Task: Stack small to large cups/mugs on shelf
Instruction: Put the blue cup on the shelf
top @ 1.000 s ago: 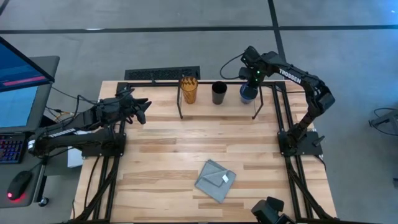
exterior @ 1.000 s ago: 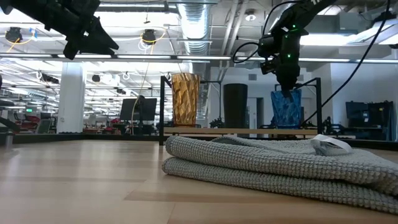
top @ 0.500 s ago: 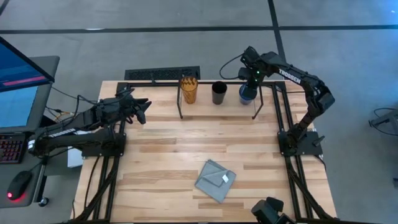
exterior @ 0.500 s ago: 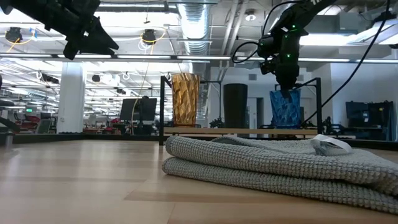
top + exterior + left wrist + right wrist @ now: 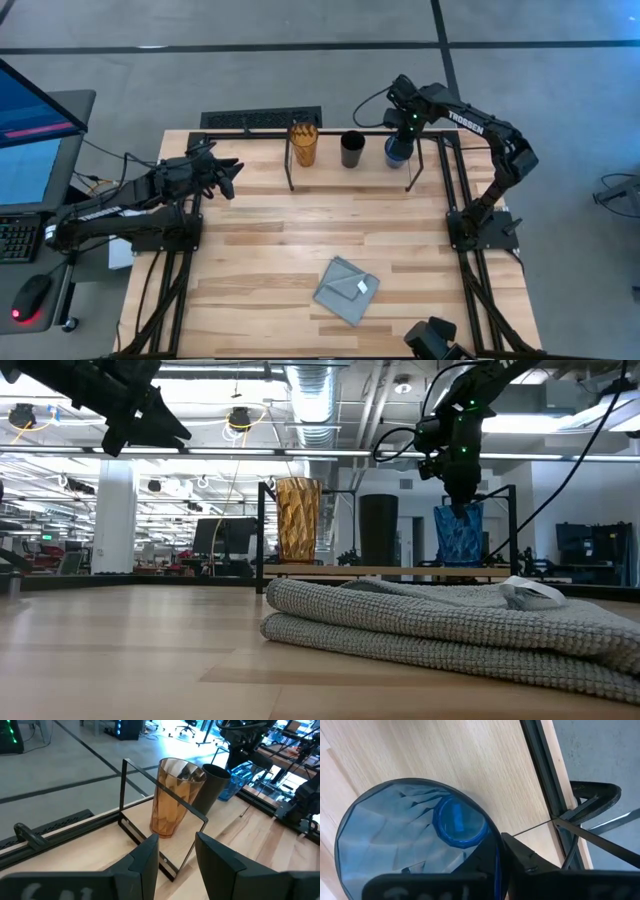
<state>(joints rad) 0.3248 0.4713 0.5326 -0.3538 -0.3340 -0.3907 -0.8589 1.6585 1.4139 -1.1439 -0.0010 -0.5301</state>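
Note:
On the shelf [image 5: 330, 172] at the table's far side three cups stand upright on their bases in a row: an amber tumbler [image 5: 303, 144], a black cup [image 5: 352, 149] and a translucent blue cup [image 5: 397, 152]. My right gripper [image 5: 404, 137] stands over the blue cup's far right side and is shut on its rim; in the low view the gripper [image 5: 462, 500] meets the cup's [image 5: 460, 538] top. My left gripper [image 5: 228, 177] hovers open and empty left of the shelf; its wrist view shows the amber tumbler [image 5: 176, 795] ahead. My right gripper holds the blue cup by its rim [image 5: 496, 851], one finger inside the cup and one outside. The fingers come from above, pointing down. The cup stands upright with its base on the shelf board [image 5: 400, 571].
A folded grey cloth [image 5: 346, 289] lies on the near right part of the table and fills the low view's foreground [image 5: 450, 625]. The shelf's thin black posts and rail [image 5: 290, 165] frame the cups. The two arm bases stand at the table's left and right edges.

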